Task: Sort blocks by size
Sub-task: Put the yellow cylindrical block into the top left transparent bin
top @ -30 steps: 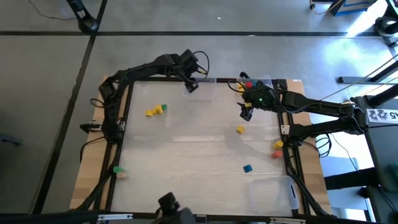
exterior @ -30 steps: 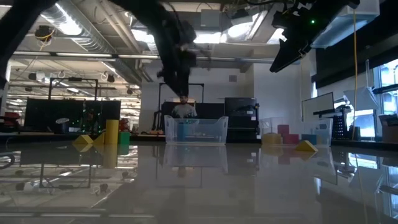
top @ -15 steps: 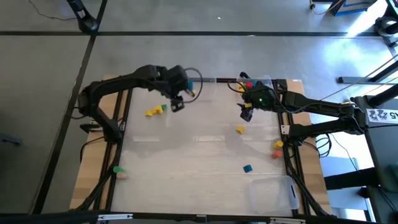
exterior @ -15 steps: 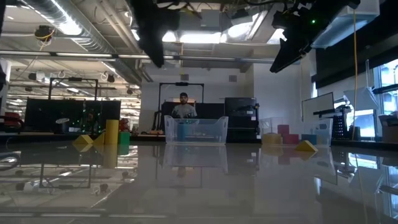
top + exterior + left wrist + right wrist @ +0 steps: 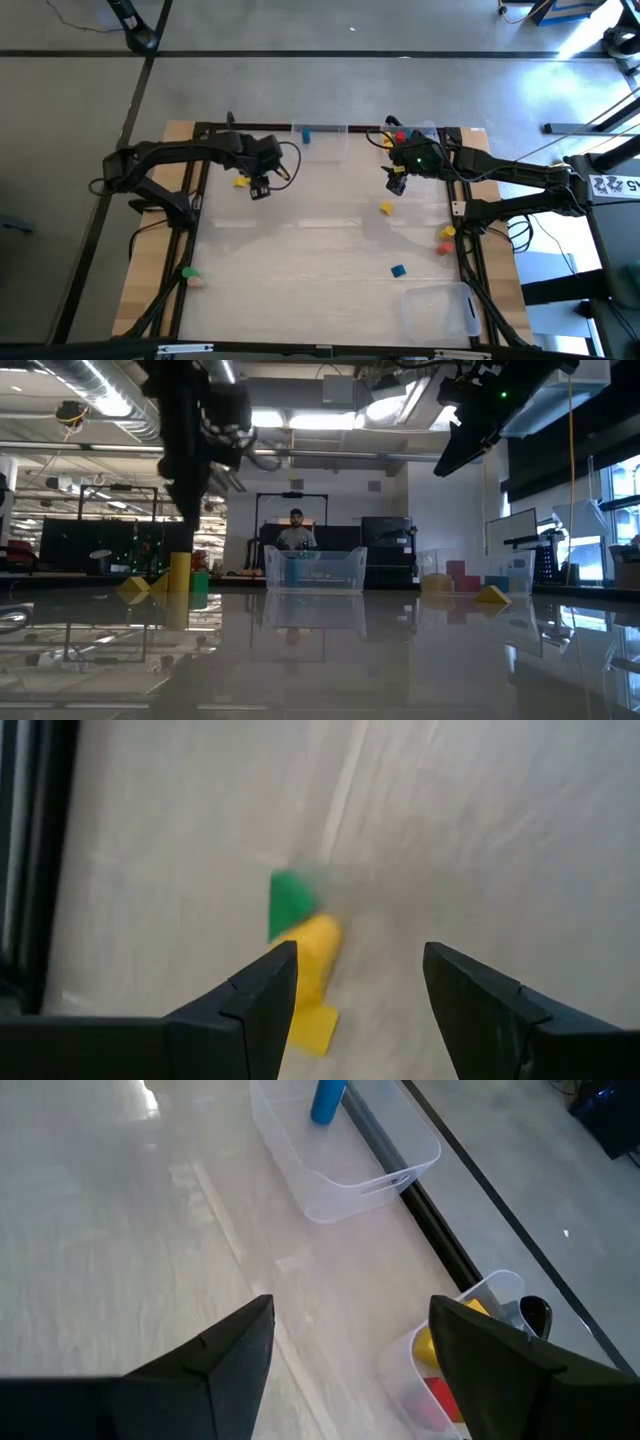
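The left gripper hangs with its jaws spread wide and empty above the far-left part of the pale table, over a small cluster of a green block and yellow blocks lying touching one another; the motion blur makes their exact shapes hard to read. The right gripper, jaws likewise wide and holding nothing, hovers at the far right, near a small yellow block. A clear rectangular plastic bin holding a blue block stands at the far edge. A blue block lies nearer, on the right.
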### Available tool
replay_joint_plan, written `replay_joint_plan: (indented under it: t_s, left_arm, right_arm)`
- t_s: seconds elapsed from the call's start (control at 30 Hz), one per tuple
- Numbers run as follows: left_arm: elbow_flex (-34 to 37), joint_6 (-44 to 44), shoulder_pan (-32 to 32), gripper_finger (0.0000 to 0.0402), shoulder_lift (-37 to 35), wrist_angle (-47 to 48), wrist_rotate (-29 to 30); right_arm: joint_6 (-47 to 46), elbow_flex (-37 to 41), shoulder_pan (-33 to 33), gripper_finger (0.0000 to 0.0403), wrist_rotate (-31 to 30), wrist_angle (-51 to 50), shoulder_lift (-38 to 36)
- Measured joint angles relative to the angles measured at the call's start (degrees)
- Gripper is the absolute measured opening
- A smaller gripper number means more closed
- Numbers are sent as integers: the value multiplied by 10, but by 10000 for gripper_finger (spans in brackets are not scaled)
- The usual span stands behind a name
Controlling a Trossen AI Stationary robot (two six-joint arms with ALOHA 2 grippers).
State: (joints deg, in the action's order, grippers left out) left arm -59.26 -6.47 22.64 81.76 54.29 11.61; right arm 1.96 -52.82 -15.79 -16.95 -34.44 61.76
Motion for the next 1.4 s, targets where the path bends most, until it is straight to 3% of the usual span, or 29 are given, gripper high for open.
replay_joint_plan:
  t_s: [0.43,0.57,0.83,0.97,1.2,1.4]
  left_arm:
    - [71,-14,80,205,1,-73,2]
    - [99,-14,97,205,1,-94,-32]
    - [139,0,101,205,1,-177,-42]
    - [140,-7,105,191,1,-173,-42]
    - [138,-12,117,127,1,-180,-42]
    - [74,-1,107,118,2,-112,-42]
  right_arm:
    - [0,0,0,266,-1,1,0]
    - [1,0,0,266,-1,1,0]
    - [1,0,0,266,-1,4,0]
    - [1,0,0,266,0,3,0]
    - [0,0,0,266,0,4,0]
    - [0,0,0,266,0,4,0]
